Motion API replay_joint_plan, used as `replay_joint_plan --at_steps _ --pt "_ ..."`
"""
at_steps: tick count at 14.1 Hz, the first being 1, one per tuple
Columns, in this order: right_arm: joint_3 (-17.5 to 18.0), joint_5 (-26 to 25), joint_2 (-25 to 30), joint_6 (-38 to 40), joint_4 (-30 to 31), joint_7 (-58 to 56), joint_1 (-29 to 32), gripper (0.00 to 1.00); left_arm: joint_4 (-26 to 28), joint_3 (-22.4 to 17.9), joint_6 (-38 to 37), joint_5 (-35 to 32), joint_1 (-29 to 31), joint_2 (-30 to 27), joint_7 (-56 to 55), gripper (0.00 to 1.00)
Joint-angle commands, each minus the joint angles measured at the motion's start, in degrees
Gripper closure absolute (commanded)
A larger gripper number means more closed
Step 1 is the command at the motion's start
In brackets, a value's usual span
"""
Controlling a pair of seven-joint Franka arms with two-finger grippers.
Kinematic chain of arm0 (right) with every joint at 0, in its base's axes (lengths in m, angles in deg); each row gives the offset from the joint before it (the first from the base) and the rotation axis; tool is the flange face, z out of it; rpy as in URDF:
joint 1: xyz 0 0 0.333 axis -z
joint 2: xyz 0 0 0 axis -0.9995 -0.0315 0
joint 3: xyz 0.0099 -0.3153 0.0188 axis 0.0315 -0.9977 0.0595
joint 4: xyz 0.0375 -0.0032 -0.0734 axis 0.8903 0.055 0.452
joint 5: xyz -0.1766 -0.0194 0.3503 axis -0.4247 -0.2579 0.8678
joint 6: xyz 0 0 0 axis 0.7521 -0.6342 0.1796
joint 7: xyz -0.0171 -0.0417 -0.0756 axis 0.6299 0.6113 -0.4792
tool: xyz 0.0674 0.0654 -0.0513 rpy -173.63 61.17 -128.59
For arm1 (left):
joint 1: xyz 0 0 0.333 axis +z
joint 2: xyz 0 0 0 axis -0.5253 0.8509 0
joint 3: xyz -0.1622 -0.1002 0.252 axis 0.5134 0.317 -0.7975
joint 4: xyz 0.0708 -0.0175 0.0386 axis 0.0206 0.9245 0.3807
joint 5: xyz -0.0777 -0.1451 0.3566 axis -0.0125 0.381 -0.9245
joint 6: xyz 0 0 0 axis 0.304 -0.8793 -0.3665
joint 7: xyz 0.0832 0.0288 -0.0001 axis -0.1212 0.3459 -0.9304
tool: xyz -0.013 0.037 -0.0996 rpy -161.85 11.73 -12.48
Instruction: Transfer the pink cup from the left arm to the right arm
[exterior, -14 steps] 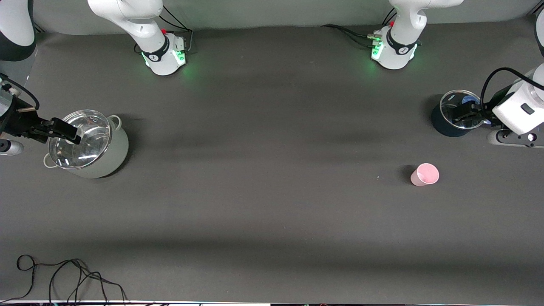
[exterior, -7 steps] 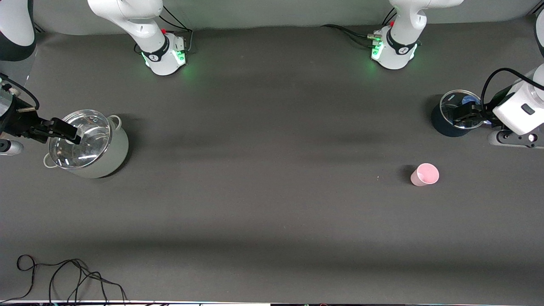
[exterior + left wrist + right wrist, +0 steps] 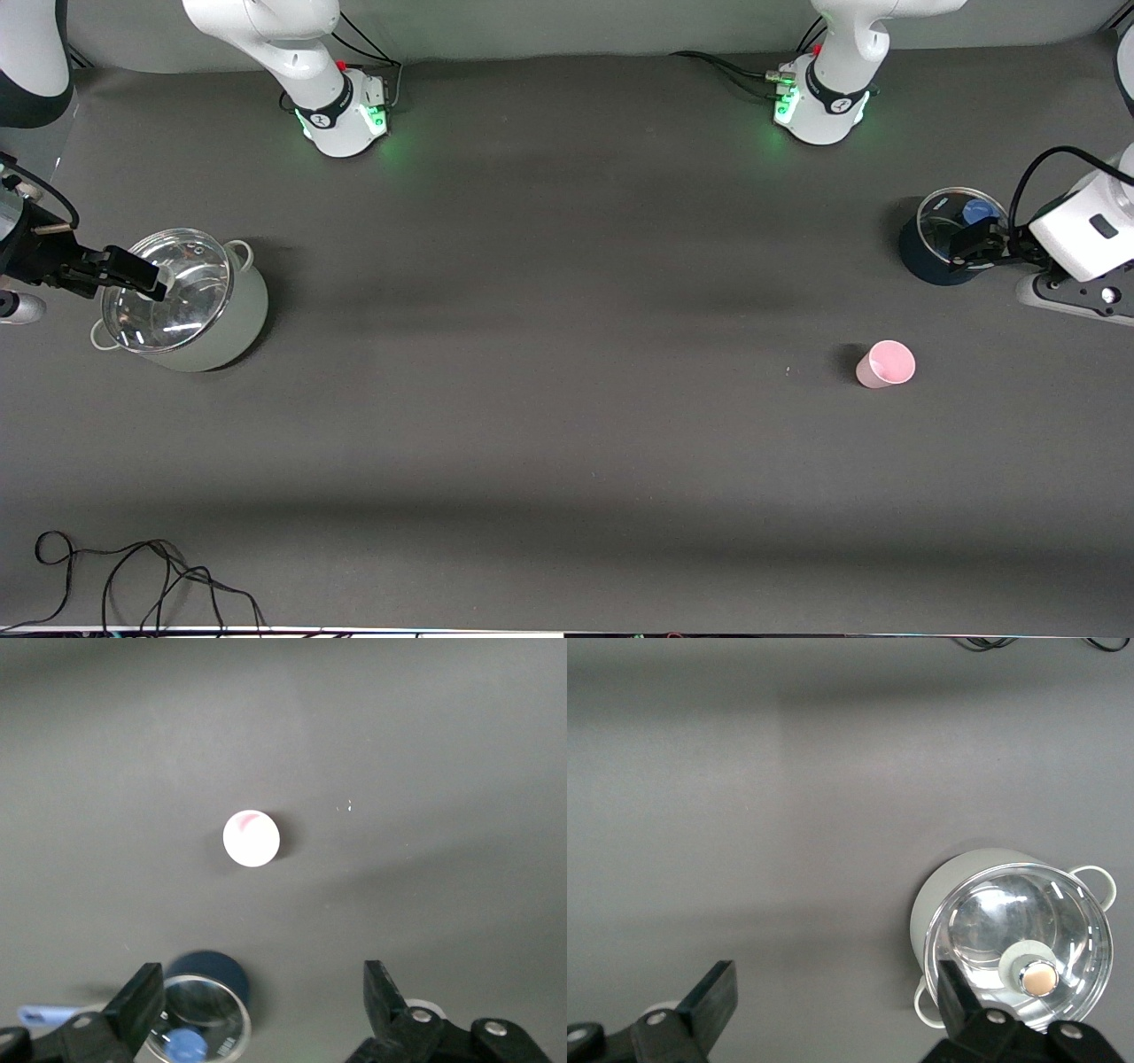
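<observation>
The pink cup (image 3: pixel 885 364) is standing upright on the dark table (image 3: pixel 567 425), toward the left arm's end and nearer the front camera than the dark pot (image 3: pixel 943 237) with its glass lid. The left hand (image 3: pixel 974 241) is hanging over that dark pot, its fingers spread wide with nothing between them. The right hand (image 3: pixel 124 270) is hanging over the pale pot (image 3: pixel 190 301) at the right arm's end, fingers likewise spread and bare.

The left wrist view is looking straight down into the pink cup (image 3: pixel 251 837), showing its rim as a full circle. The right wrist view is revealing the lid's metal knob (image 3: pixel 1037 975). No readable writing is showing.
</observation>
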Motion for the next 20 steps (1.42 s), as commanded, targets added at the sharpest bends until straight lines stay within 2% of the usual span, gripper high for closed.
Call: replay_joint_plan --at_steps 1,4,10,16,20 --pt "-0.24 -0.48 0.52 -0.74 0.67 0.35 -0.35 0.0 -5.98 -0.11 0.67 2.28 3.73 4.94 12.45 0.0" --pt "-0.24 -0.48 0.52 -0.65 0.75 0.35 -0.44 0.0 -6.25 -0.11 3.75 10.18 9.79 7.84 28.17 0.0" --pt "0.02 -0.4 0.87 -0.39 1.28 0.53 -0.62 0.0 -5.99 -0.11 5.07 24.25 19.02 15.4 51.83 0.0" --pt "0.02 -0.39 0.87 -0.39 1.28 0.53 -0.97 0.0 -5.64 -0.11 5.08 29.81 24.74 23.75 69.24 0.0" --pt "0.02 -0.39 0.96 -0.3 1.28 0.53 -0.97 0.0 -2.48 -0.11 5.86 33.76 27.39 28.06 83.22 0.0"
